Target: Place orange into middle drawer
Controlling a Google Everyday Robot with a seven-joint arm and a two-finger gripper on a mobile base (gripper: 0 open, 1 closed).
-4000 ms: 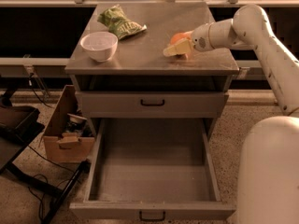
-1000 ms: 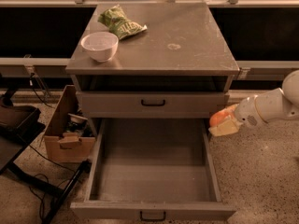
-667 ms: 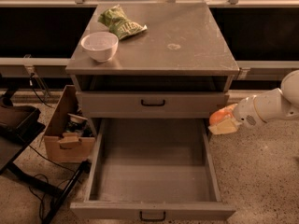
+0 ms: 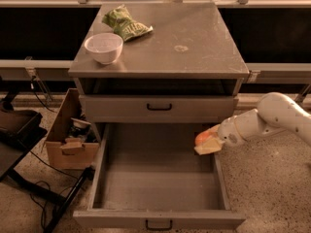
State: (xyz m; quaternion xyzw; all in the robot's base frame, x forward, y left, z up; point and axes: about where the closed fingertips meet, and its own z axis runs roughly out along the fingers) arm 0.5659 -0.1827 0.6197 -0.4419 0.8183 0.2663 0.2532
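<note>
The orange (image 4: pixel 203 137) is a small round bright-orange fruit held between the pale fingers of my gripper (image 4: pixel 208 141). The gripper reaches in from the right on a white arm and is shut on the fruit. It hangs over the right rear part of the middle drawer (image 4: pixel 158 178), just inside its right wall. The drawer is pulled far out, a wide grey tray with a plain flat floor and a small black handle (image 4: pixel 159 224) on its front panel. The orange is above the floor, not resting on it.
The cabinet top (image 4: pixel 194 38) carries a white bowl (image 4: pixel 103 47) at the front left and a green snack bag (image 4: pixel 125 24) at the back left. The closed upper drawer (image 4: pixel 159 108) sits above the open one. A cardboard box (image 4: pixel 68 140) stands on the floor at left.
Four seconds ago the gripper was still open around the orange on the cabinet top. It dropped to the right of the open drawer and has now moved left over the drawer's right rear part.
</note>
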